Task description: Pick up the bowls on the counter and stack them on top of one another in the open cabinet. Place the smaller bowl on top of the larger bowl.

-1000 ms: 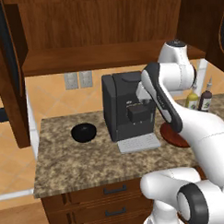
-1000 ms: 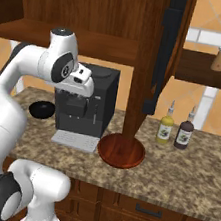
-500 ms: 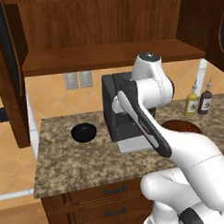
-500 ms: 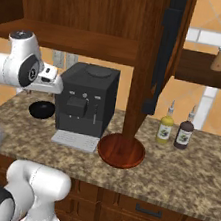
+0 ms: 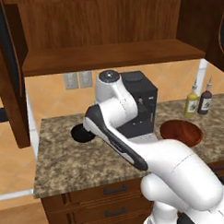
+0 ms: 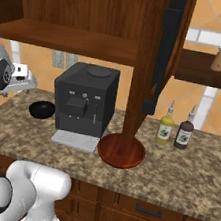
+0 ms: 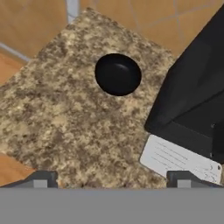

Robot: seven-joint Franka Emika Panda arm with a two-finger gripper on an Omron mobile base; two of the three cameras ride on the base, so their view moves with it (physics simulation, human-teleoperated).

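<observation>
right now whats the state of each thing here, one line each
smaller bowl: upright on the counter, left of the coffee machine, not held
larger bowl: flat on the counter, right of the coffee machine, empty
open cabinet: open, shelf bare, no bowl on it yet
gripper: open, above the counter, holding nothing
two bottles: upright, capped, side by side at the back of the counter

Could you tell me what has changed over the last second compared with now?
The arm swung leftward from in front of the coffee machine; its gripper, open and empty, now looks down on the smaller bowl. Nothing was grasped or released. Both bowls, the machine and the two bottles stayed put on the counter.
</observation>
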